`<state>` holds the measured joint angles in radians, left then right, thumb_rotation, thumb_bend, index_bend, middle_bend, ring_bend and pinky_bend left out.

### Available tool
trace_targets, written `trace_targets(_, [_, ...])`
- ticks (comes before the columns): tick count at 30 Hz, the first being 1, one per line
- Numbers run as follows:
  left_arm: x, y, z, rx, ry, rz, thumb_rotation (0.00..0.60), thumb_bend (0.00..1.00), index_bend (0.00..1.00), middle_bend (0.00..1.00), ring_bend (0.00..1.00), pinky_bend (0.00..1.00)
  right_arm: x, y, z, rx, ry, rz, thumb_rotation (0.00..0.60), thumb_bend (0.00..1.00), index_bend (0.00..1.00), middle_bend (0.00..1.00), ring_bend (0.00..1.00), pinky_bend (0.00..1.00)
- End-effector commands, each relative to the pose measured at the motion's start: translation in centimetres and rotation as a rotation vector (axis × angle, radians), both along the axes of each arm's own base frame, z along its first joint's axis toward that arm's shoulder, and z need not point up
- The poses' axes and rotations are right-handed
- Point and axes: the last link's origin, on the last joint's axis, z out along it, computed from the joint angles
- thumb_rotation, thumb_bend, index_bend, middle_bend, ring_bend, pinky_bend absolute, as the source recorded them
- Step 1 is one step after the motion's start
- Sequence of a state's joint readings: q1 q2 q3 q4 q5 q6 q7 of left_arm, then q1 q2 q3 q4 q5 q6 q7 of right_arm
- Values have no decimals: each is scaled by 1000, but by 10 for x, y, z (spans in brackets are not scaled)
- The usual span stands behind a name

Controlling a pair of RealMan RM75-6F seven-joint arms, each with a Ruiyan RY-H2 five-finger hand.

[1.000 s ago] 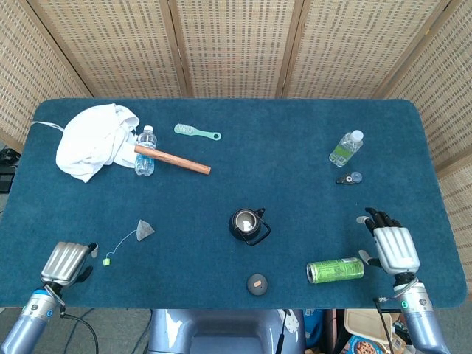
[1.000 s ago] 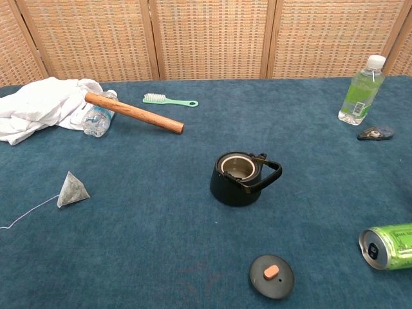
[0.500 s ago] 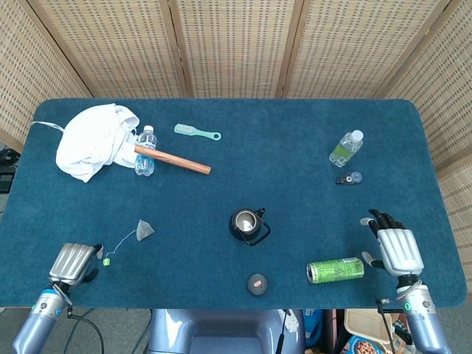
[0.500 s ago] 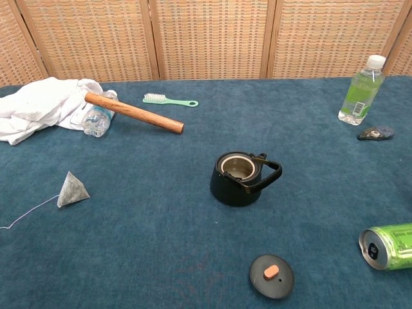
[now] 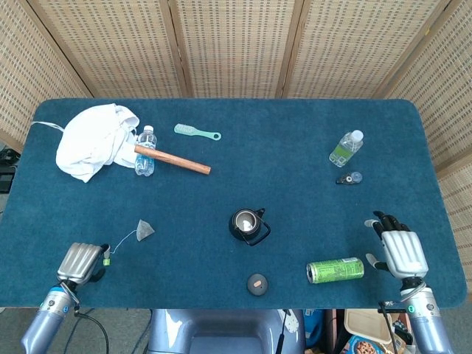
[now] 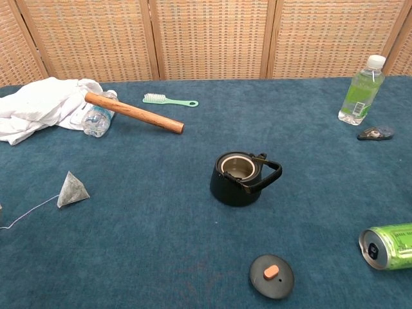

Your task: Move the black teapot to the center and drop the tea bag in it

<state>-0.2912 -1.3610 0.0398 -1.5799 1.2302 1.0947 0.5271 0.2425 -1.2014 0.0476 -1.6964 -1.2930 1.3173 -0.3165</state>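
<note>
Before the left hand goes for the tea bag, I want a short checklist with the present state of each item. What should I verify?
1. Black teapot near the table centre, upright: ok.
2. Teapot mouth uncovered; lid lies apart on the cloth, toward the robot: ok.
3. Tea bag lies free on the cloth, nothing on it: ok.
4. Left hand holds nothing: cannot tell; it sits at the green tag on the string's end, and contact is unclear.
5. Cloth between tea bag and teapot is bare: ok.
6. Right hand is clear of the teapot, beside the lying green can: ok.
</note>
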Motion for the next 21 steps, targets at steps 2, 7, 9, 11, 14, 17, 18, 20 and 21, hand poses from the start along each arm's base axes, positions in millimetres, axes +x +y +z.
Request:
trace_targets(2, [0,0,-1,-2,1,2,600,326,469,860,784,669,0,0,0,1,1,-3,600,378,308,226,201,372])
trace_targets(7, [-1,2,-3,-10,0,10,600,327,469,860,784,669,-2,1,0,0,3,-11,600,379,308,226,200,372])
trace_targets(9, [-2,2,-4,-12,2,13,600,326,469,861,784,669,-3,1,0,3,4,-17,600,379,308,226,199,372])
trace_targets(11, [-2,3,-4,-12,-1,16,600,326,469,862,783,669,-4,2,0,5,6,-21,600,378,308,226,198,372])
trace_targets(14, [-2,4,-5,-11,-1,16,600,327,469,863,784,669,-4,2,1,4,9,-24,600,379,308,226,198,372])
trace_targets(17, [-2,5,-6,-13,-1,20,600,326,469,863,784,669,-4,2,1,2,10,-26,600,379,308,226,198,373])
trace_targets(18, [-2,5,-6,-14,-1,21,600,326,469,863,784,669,-5,3,2,2,10,-28,600,379,308,226,198,372])
trace_targets(20, [-3,6,-7,-13,-1,21,600,326,469,864,784,669,-5,3,2,1,11,-30,600,379,308,226,198,372])
trace_targets(21, [-3,6,-7,-12,-1,21,600,327,469,864,784,669,-5,3,2,1,12,-31,600,379,308,226,198,372])
